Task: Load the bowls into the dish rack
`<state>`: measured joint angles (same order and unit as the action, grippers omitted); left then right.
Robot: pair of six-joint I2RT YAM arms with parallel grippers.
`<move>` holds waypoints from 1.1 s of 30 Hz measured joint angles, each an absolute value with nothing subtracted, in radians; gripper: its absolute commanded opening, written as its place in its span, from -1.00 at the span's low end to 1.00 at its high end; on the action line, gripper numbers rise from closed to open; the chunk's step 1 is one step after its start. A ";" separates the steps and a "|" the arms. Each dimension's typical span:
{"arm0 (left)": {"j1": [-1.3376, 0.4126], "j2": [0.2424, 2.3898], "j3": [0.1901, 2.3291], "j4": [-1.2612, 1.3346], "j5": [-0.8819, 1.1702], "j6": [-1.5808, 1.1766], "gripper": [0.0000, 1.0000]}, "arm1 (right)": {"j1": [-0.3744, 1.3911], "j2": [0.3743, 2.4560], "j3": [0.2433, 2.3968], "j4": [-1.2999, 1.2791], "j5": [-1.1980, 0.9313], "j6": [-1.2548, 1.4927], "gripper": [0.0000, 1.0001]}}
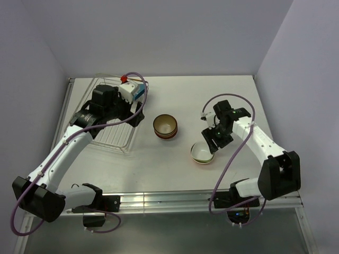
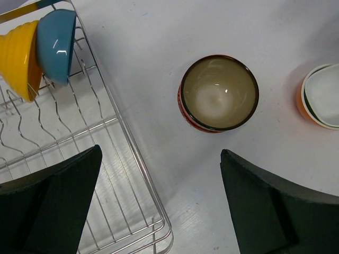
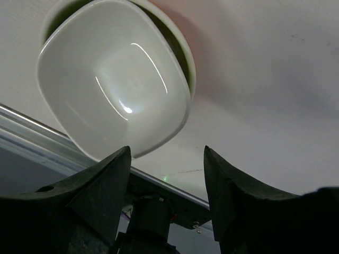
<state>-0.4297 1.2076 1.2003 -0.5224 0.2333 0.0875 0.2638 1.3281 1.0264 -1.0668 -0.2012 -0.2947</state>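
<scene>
Enclosed by pale walls, a white table (image 1: 175,95) is seen with the rack (image 2: 122,159) at its far left. Two bowls are already stood on edge among the tines, a yellow bowl (image 2: 18,55) and a blue bowl (image 2: 55,45) touching it; the rest of the rack that shows is unfilled.

On the table, well apart from the rack, a brown bowl (image 2: 218,92) is left upright near the centre. Another is nested under it. Further right, a white bowl (image 3: 114,79) is nested in an orange bowl (image 2: 300,106).

The left gripper (image 2: 159,211) is held over the rack's right edge with its fingers (image 2: 53,201) spread wide and nothing between them. The right gripper (image 3: 167,159) is held just beside the white bowl, likewise parted and empty.

The task is judged to be partly done: two bowls are loaded, and at least four are left to be carried across.
</scene>
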 measured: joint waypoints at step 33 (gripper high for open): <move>-0.430 1.196 1.188 -0.548 0.189 0.078 0.99 | 0.242 1.411 1.248 -1.065 -0.281 -0.214 -1.00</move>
